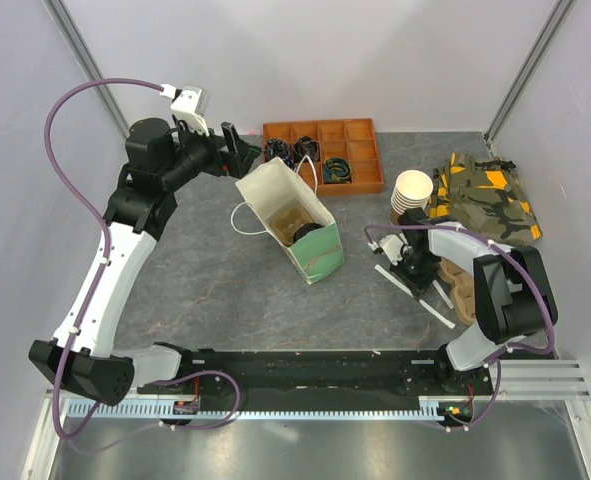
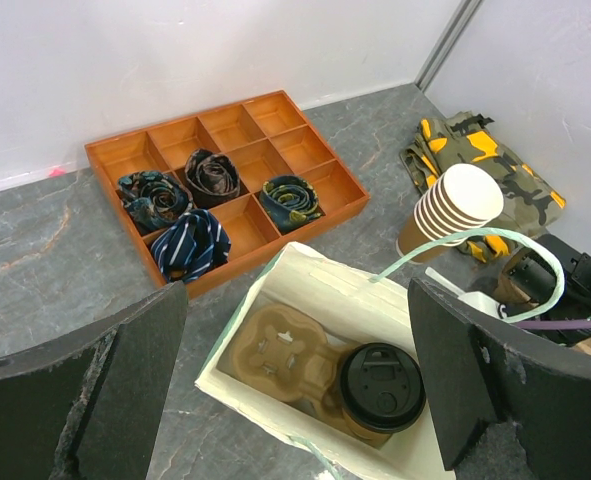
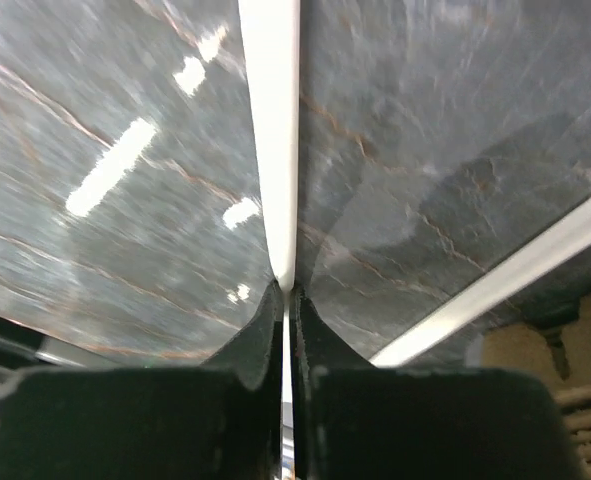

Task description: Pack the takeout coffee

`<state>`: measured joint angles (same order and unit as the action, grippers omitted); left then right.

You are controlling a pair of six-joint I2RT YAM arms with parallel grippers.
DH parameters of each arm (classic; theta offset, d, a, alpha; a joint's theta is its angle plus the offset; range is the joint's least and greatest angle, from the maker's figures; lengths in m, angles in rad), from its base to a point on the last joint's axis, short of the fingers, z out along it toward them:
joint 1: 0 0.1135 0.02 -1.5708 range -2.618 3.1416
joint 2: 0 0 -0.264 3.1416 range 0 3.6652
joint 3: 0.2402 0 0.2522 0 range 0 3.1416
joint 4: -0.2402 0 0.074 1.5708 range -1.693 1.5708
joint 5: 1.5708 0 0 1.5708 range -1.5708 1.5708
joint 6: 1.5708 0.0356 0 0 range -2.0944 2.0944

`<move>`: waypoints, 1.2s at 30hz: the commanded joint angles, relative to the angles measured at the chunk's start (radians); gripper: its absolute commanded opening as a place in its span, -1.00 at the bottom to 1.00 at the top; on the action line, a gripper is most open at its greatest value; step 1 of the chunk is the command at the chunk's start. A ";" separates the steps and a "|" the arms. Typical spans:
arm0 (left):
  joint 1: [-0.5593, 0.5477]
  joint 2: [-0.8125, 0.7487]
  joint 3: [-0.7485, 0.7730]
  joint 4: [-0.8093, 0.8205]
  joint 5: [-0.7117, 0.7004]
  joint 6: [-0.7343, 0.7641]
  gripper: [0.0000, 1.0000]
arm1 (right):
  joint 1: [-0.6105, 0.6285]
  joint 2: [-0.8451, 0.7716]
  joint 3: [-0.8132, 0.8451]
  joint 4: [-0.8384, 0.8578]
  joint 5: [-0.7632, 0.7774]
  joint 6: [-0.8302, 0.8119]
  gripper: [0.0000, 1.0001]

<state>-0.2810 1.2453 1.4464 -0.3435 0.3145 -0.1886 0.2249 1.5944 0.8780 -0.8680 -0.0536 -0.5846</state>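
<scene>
Takeout coffee stands lidded in the paper bag, lower centre of the left-wrist view. Judged light, thin-walled, spillable: grip gently under the lid rim. Left tool spread above the bag; right tool pressed together on a thin white strip.

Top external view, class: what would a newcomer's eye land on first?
The open paper bag mid-table, with the takeout coffee inside. Behind it, the orange tray of rolled ties; at right, the right claw pinches a thin white strip.
</scene>
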 commanded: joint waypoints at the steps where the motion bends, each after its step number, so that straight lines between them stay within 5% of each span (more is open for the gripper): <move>1: 0.003 0.000 0.043 0.017 -0.017 0.029 0.96 | 0.014 -0.054 0.074 0.028 -0.094 0.058 -1.00; 8: 0.005 0.006 0.058 0.024 -0.025 0.023 0.97 | 0.014 -0.241 0.312 -0.126 -0.216 0.170 -1.00; 13: 0.006 0.008 0.063 0.037 -0.037 0.017 0.98 | 0.014 -0.317 0.632 -0.146 -0.328 0.342 -1.00; 20: 0.014 0.032 0.094 0.060 -0.018 -0.023 0.99 | 0.097 -0.122 1.220 -0.118 -0.442 0.613 -1.00; 24: 0.025 0.049 0.108 0.064 -0.037 -0.028 0.99 | 0.279 0.010 1.536 -0.068 -0.422 0.677 -1.00; 29: 0.057 0.055 0.109 0.066 -0.043 -0.058 0.99 | 0.395 0.030 1.491 0.102 -0.361 0.726 -1.00; 36: 0.086 0.019 0.080 0.037 -0.069 -0.060 0.99 | 0.600 0.091 1.388 0.126 -0.134 0.617 -1.00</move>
<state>-0.2092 1.3006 1.5158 -0.3195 0.2798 -0.2165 0.7429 1.6382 2.3058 -0.7807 -0.3473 0.0742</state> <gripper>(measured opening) 0.993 0.010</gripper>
